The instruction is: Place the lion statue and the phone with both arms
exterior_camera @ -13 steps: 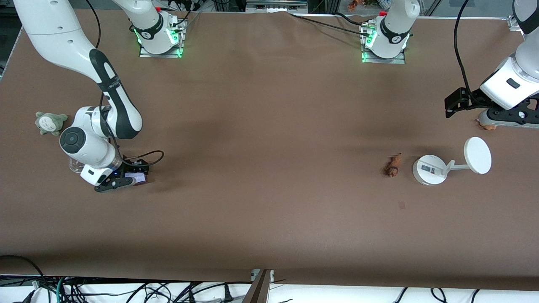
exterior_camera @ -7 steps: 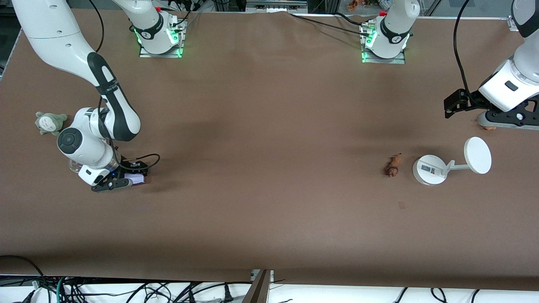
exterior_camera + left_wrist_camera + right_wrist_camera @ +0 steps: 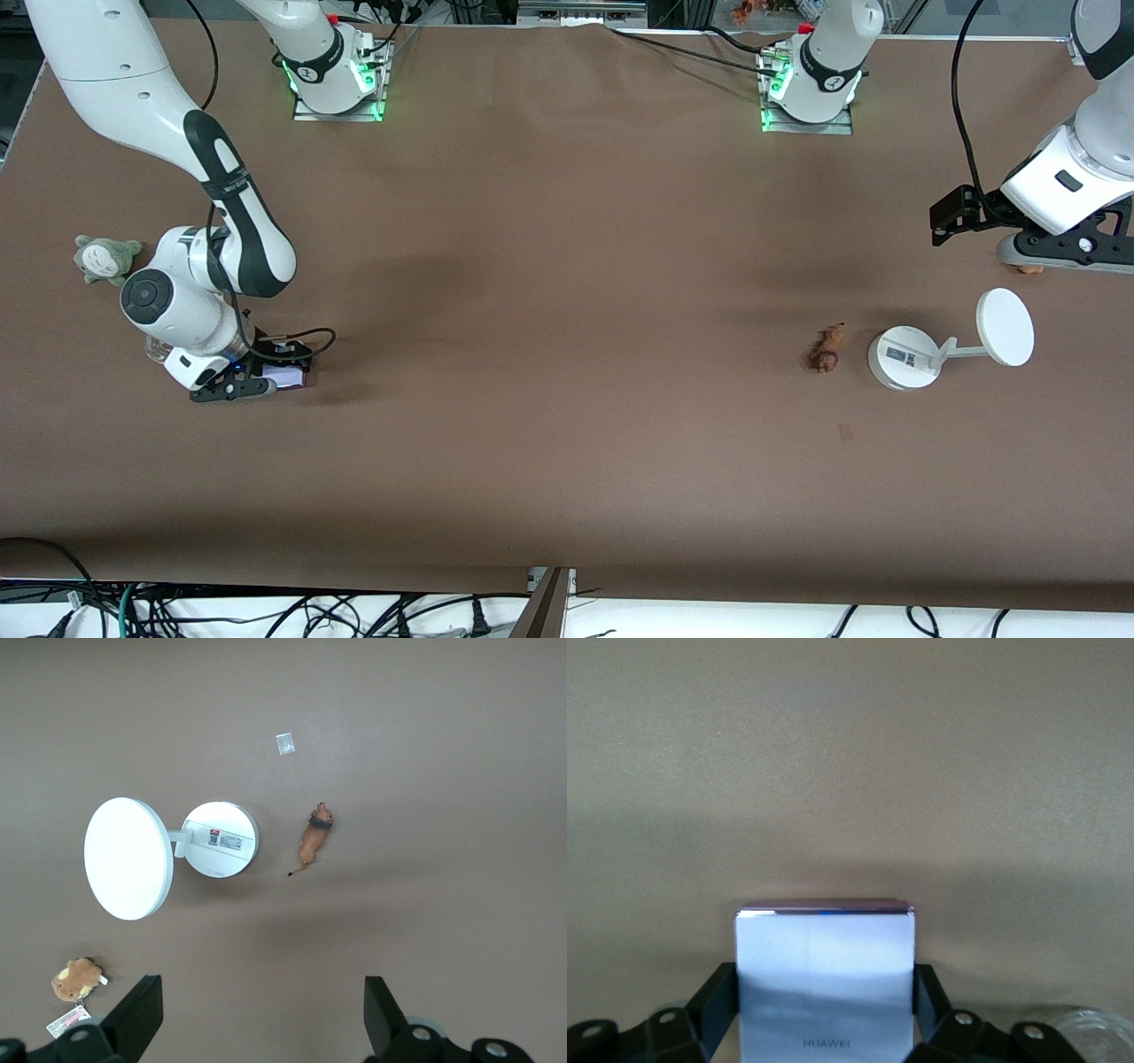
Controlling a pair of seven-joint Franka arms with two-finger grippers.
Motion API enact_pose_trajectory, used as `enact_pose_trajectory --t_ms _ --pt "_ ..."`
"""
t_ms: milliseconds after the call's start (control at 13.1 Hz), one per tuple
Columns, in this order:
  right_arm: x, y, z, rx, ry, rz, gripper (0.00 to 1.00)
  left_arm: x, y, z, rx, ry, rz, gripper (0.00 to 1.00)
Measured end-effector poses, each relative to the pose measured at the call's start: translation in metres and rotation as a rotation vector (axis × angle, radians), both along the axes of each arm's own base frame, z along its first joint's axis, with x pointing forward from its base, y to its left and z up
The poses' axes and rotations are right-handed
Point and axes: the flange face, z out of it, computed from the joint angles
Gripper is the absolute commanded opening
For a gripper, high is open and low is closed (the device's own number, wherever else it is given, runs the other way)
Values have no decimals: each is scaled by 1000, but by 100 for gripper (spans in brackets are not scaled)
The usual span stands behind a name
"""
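Note:
The phone (image 3: 289, 378) is a pale lavender slab lying low at the table, toward the right arm's end. My right gripper (image 3: 276, 372) is opening around it. In the right wrist view the phone (image 3: 824, 974) fills the gap between both fingers (image 3: 713, 1001). The lion statue (image 3: 826, 351) is a tiny orange-brown figurine lying on the table beside the white stand. It also shows in the left wrist view (image 3: 312, 836). My left gripper (image 3: 1059, 257) hangs high and open, holding nothing, over the table's edge at the left arm's end. Its fingers (image 3: 142, 1010) are spread wide.
A white round-based stand (image 3: 904, 357) with a disc (image 3: 1005, 327) stands next to the lion. A brown plush with a card tag (image 3: 76, 979) lies under my left gripper. A grey-green plush (image 3: 106, 259) and a clear glass (image 3: 1090, 1036) sit near my right arm.
My right gripper has shifted slightly toward the right arm's end of the table with the phone between its fingers. My left gripper has drifted a little away from the front camera.

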Motion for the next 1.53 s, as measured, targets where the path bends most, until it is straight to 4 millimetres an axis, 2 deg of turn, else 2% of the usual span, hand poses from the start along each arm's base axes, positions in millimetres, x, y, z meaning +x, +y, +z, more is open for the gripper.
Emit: enact_pose_trajectory --t_ms 230,383,459,612,842,1224,1377,1530 --pt "2 3 7 3 5 4 99 0 0 0 0 1 1 100" --pt "4 7 27 7 23 11 99 0 0 0 0 1 1 100" --pt "6 12 44 12 35 9 99 0 0 0 0 1 1 100" --pt "8 26 91 24 76 -15 99 0 0 0 0 1 1 100" --pt "8 50 178 31 170 -47 99 0 0 -1 0 2 1 100" --pt "1 55 319 15 301 -79 99 0 0 -1 0 3 1 100" --pt "-8 53 362 9 333 -88 99 0 0 -1 0 3 1 100" --pt "-16 51 388 4 356 -101 99 0 0 -1 0 3 1 100"
